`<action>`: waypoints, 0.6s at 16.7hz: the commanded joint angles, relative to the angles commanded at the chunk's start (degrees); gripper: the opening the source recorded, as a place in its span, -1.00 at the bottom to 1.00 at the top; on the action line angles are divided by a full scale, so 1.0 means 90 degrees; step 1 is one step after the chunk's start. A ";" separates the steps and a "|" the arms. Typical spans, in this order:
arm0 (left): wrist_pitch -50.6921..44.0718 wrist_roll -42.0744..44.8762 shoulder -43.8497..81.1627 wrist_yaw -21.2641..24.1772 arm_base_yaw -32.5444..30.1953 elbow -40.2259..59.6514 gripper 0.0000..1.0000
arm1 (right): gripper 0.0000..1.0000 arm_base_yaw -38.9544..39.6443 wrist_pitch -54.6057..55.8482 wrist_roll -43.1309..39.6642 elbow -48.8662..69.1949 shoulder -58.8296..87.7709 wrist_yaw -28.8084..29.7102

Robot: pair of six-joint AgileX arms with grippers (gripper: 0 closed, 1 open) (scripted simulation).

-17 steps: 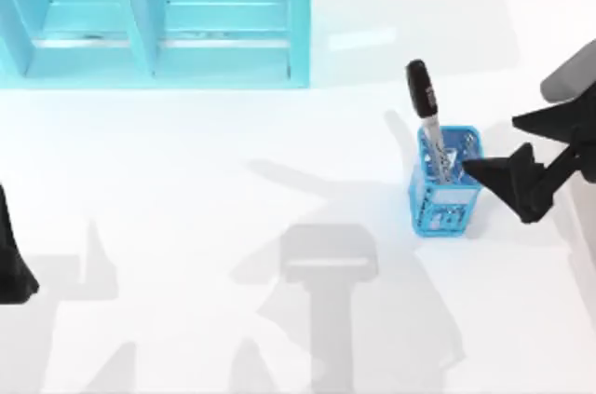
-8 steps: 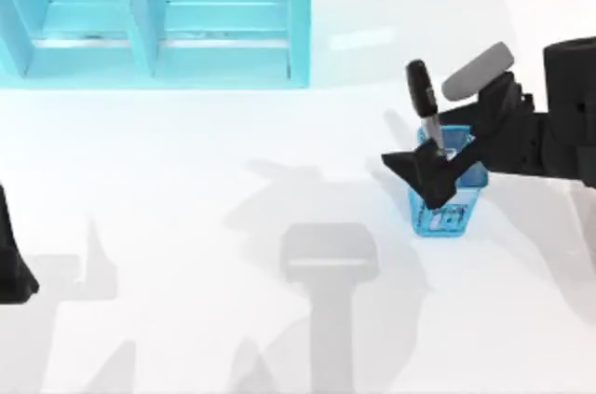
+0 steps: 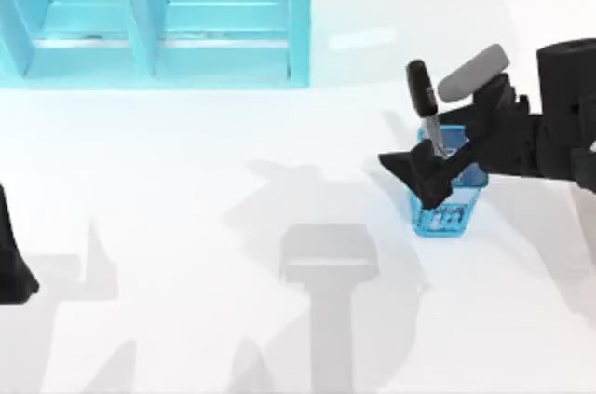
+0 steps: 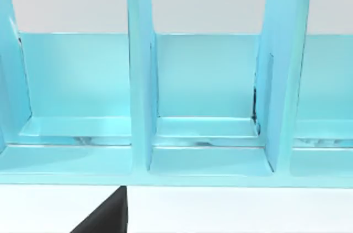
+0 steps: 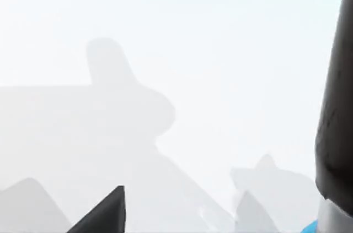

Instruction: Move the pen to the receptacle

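The pen (image 3: 422, 88), black cap over a grey-white barrel, stands tilted in a small blue mesh cup (image 3: 447, 217) right of the table's middle. My right gripper (image 3: 430, 159) reaches in from the right at the cup's rim. It is open, with its fingers either side of the pen's barrel. In the right wrist view the pen's cap (image 5: 336, 112) stands close by, well apart from one fingertip (image 5: 105, 213). A teal compartmented rack (image 3: 154, 17) stands at the back left. I cannot tell whether the rack or the cup is the receptacle.
My left gripper (image 3: 11, 264) sits parked at the table's left edge, one finger (image 4: 107, 216) showing before the rack's dividers (image 4: 138, 79). White tabletop stretches between the rack and the cup, crossed by arm shadows.
My right gripper swung in from the right onto the cup and pen, then crept a little further left. The pen, the cup and the left arm stayed put.
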 joint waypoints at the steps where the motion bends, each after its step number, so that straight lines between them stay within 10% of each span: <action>1: 0.0000 0.0000 0.0000 0.0000 0.0000 0.0000 1.00 | 0.40 0.0000 0.0000 0.0000 0.0000 0.0000 0.0000; 10: 0.0000 0.0000 0.0000 0.0000 0.0000 0.0000 1.00 | -0.96 0.0000 0.0000 0.0000 0.0000 0.0000 0.0000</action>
